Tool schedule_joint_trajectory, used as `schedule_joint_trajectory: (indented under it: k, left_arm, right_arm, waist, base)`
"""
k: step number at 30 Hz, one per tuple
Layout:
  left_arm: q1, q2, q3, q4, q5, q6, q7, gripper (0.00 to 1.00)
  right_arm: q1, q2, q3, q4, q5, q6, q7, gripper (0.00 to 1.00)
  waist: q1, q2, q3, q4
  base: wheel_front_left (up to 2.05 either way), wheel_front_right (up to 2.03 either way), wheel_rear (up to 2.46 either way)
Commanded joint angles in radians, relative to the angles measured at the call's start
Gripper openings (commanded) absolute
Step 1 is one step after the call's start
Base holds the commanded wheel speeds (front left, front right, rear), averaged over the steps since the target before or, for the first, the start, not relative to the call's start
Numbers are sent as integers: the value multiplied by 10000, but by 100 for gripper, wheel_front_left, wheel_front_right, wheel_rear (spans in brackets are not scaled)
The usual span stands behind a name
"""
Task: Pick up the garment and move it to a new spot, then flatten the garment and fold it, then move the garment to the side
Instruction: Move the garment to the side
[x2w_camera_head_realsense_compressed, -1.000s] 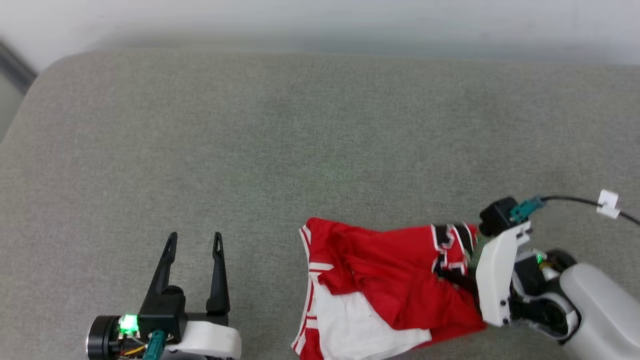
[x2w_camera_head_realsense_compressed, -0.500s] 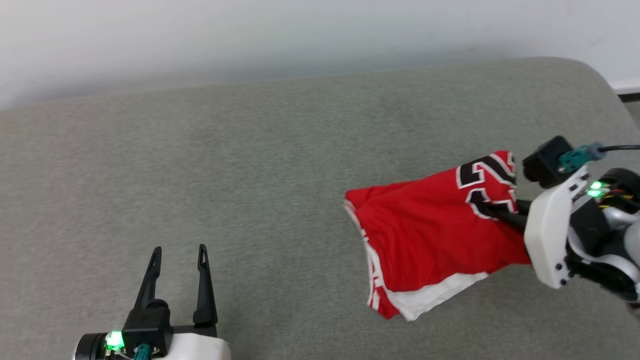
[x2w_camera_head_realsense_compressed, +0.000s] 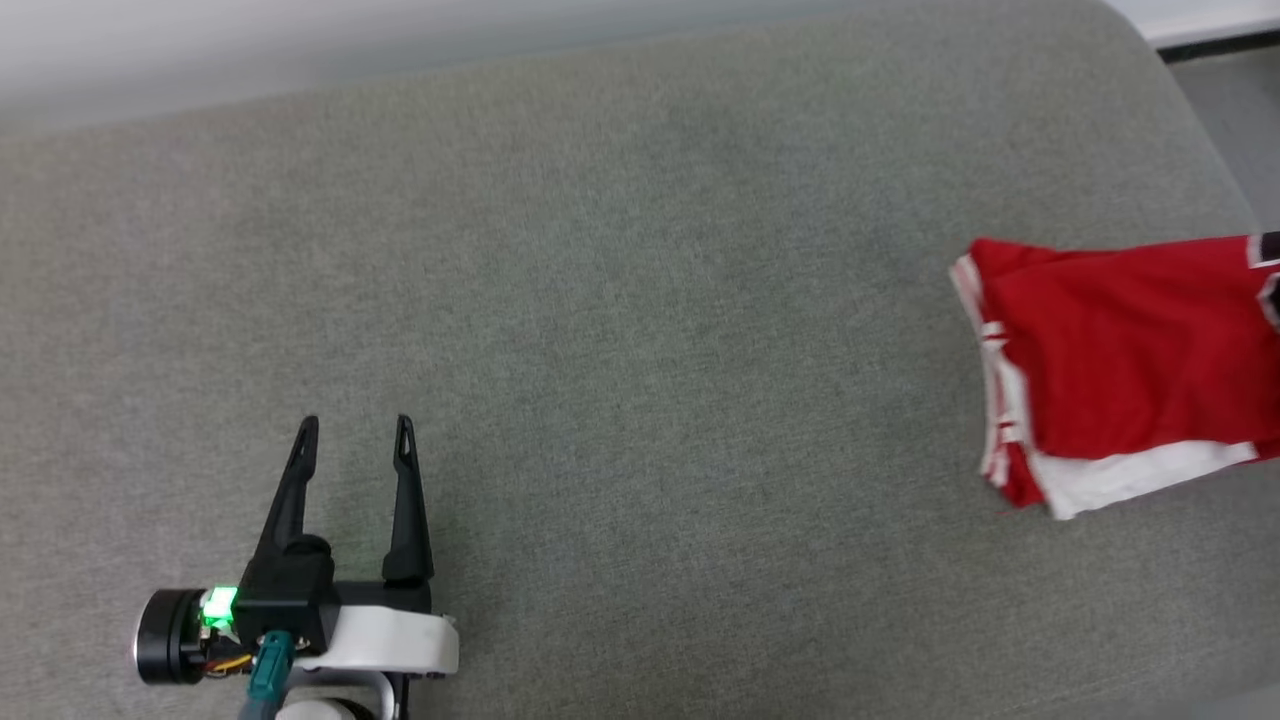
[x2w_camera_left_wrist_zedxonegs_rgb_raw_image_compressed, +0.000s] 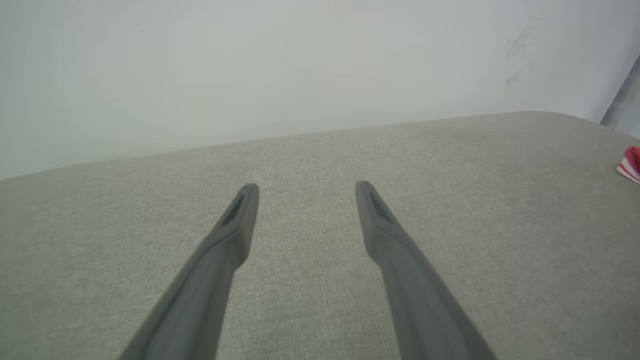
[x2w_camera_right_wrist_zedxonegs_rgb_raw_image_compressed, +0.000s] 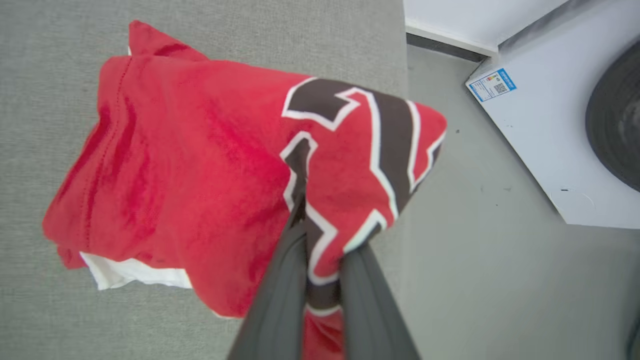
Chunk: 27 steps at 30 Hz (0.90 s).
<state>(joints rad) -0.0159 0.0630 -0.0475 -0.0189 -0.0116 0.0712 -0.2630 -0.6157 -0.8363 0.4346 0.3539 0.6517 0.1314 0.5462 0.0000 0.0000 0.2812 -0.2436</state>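
Note:
The garment is a red shirt with white trim and a black number print. It hangs bunched at the right edge of the head view, over the right end of the grey cushion. In the right wrist view my right gripper is shut on the printed part of the garment, and the rest droops to the left above the cushion. My left gripper stands open at the lower left, far from the cloth, with nothing between its fingers. A red-and-white corner of the garment peeks in at the left wrist view's right edge.
The wide grey cushion runs up to a pale wall at the back. Its right edge drops to a grey floor, where a white appliance with a dark round door stands.
The head camera has turned. My right gripper has lifted the garment off the cushion and carried it right and farther back, leaving the head view. My left gripper stays open.

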Motion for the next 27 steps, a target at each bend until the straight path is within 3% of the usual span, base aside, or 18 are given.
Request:
schedule_joint_trajectory:
  k: [1,10,16,17,18,27]
  left_arm:
    - [-229,89,-15,-61,69,-57,-21,100]
    - [-942,308,-8,-198,107,-195,-21,100]
    - [-1145,361,-34,-217,111,-194,-21,100]
    - [-1141,356,-25,-193,90,-173,-21,100]
    - [-1126,346,-24,-163,69,-156,-21,100]
    - [-764,200,-43,-10,-77,-15,-21,100]
  right_arm:
    - [-258,-15,-267,457,-139,-14,-134,0]
    - [-1432,476,-2094,3318,-1710,-17,-1361,0]
    - [-1905,1069,-2835,4601,-2777,-16,-1931,0]
    - [-1943,1164,-2902,4763,-2885,-16,-1937,24]
    - [-1980,1242,-2952,4886,-3009,-16,-1954,100]
    - [-2341,1272,-3214,4712,-4453,-16,-3167,100]
  waist:
    - [0,0,521,64]
    - [0,0,1798,431]
    - [0,0,2047,561]
    - [0,0,2009,568]
    - [0,0,1937,575]
    - [0,0,809,729]
  base:
    - [0,0,0]
    - [0,0,0]
    - [0,0,0]
    - [0,0,0]
    - [0,0,0]
    - [0,0,0]
